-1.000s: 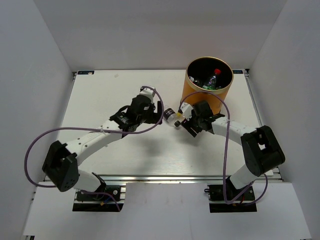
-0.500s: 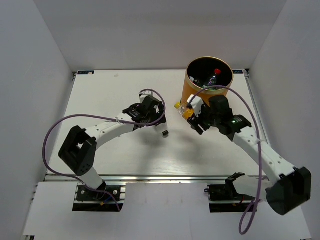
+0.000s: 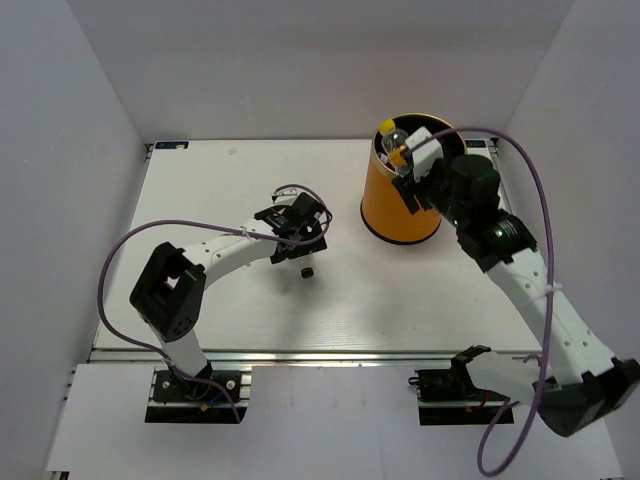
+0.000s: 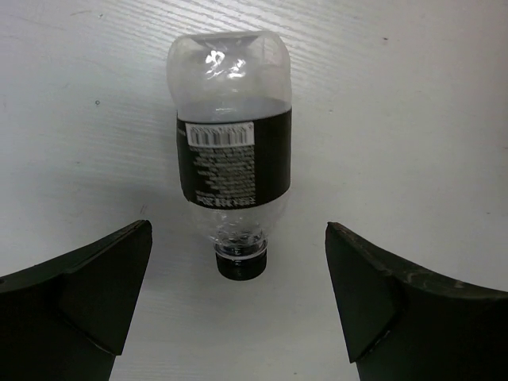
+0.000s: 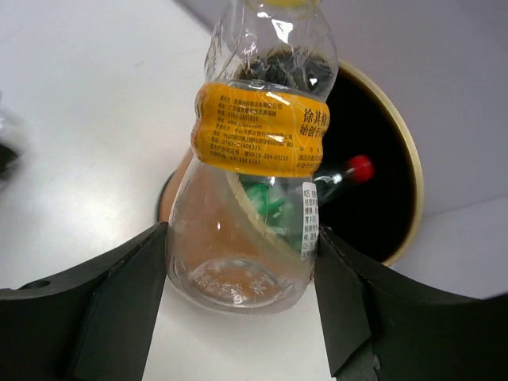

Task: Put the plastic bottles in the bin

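The white table (image 3: 220, 180) carries the orange bin (image 3: 395, 215) and a black-capped bottle (image 4: 232, 171).

Right pincer (image 3: 408, 163) with yellow-capped bottle (image 3: 394, 140), now up over the bin (image 3: 400, 215)

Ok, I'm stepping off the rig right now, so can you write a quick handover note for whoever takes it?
Right end effector: shut on the yellow-label bottle, held over the rim of the bin.
Left end effector: open, above the black-label bottle, which lies on the table; no contact.
Done: a red-capped bottle is in the bin.
Left: drop the yellow-label bottle in, then grasp and bin the black-label bottle.
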`<state>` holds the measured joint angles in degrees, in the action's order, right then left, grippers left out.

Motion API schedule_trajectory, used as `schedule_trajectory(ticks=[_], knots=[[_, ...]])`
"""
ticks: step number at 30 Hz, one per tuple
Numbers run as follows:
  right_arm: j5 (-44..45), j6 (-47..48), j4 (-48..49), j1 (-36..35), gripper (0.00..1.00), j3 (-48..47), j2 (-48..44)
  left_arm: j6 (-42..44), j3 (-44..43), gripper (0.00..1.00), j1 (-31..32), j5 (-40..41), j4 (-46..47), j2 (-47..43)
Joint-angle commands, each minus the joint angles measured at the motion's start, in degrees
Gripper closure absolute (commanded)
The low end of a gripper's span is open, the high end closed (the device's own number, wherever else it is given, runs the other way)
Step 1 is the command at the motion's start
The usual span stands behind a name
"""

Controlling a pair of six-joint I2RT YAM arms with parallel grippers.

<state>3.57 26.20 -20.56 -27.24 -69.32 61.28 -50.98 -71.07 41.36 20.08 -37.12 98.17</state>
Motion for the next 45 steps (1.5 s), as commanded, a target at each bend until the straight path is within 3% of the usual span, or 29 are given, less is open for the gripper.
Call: schedule_trajectory(ticks=[1, 5, 8, 10, 13, 17, 22, 23, 31, 33, 34, 35, 36, 37, 43, 45], knots=[[7.5, -0.62, 7.72, 1.84, 0.67, -6.43, 6.39, -0.52, -0.39, 0.0, -0.23, 2.24, -2.43, 0.61], [8.55, -0.88, 7.81, 4.56, 0.67, -16.77, 15.97, 0.79, 0.23, 0.0, -0.23, 2.25, -1.9, 2.63], [6.46, -1.75, 2.65, 6.14, 0.46, -25.29, 23.08, 1.4, 0.23, 0.0, -0.23, 2.25, -1.9, 4.74], [5.22, -2.11, -3.95, 6.67, 0.21, -28.05, 27.55, 1.41, 0.23, 0.0, -0.23, 1.73, -1.9, 5.62], [2.41, -2.2, -5.99, 7.82, 0.1, -25.97, 28.2, 1.41, 0.23, 0.0, -0.23, 1.72, -1.9, 7.12], [0.38, -2.38, -3.44, 8.7, 0.1, -20.69, 23.56, 1.41, 0.23, 0.0, -0.23, 1.72, -1.37, 8.7], [-6.29, -3.87, -0.81, 9.93, 0.1, -12.52, 12.48, 2.03, -1.7, 0.14, -0.23, 3.47, -1.98, 9.85], [-7.08, -4.13, -0.89, 9.84, 0.1, -10.42, 11.16, 2.64, -1.71, 0.24, -0.23, 3.48, -1.99, 10.37], [-13.85, -3.43, -2.03, 10.11, 0.1, 1.72, -3.07, 6.32, -7.59, 0.71, 0.82, 5.76, -4.36, 11.6], [-14.47, -3.17, -2.3, 10.28, 0.19, 3.57, -5.46, 8.52, -10.47, 0.89, 1.52, 7.52, -5.15, 10.73], [-15.43, -3.26, -2.9, 10.28, 0.31, 6.8, -6.42, 11.4, -11.54, 0.92, 2.05, 6.74, -5.15, 9.51], [-15.61, -3.17, -3.26, 10.28, 0.67, 7.79, -8.96, 12.91, -13.72, 0.97, 2.05, 5.6, -5.67, 8.8], [-15.79, -3.43, -3.35, 10.37, 0.9, 9.97, -10.02, 15.19, -14.62, 1.0, 2.05, 4.98, -4.63, 8.01], [-16.23, -4.04, -3.18, 10.46, 1.0, 12.78, -10.73, 18.69, -15.67, 1.0, 2.75, 4.97, -4.1, 7.22], [-23.25, -5.89, -5.54, 10.63, 1.0, 26.4, -19.7, 29.08, -22.96, 1.0, 5.21, -1.51, 3.89, 1.06], [-24.31, -5.28, -7.38, 10.55, 1.0, 26.95, -21.54, 32.95, -26.83, 1.0, 5.75, -2.93, 6.61, 0.36]])
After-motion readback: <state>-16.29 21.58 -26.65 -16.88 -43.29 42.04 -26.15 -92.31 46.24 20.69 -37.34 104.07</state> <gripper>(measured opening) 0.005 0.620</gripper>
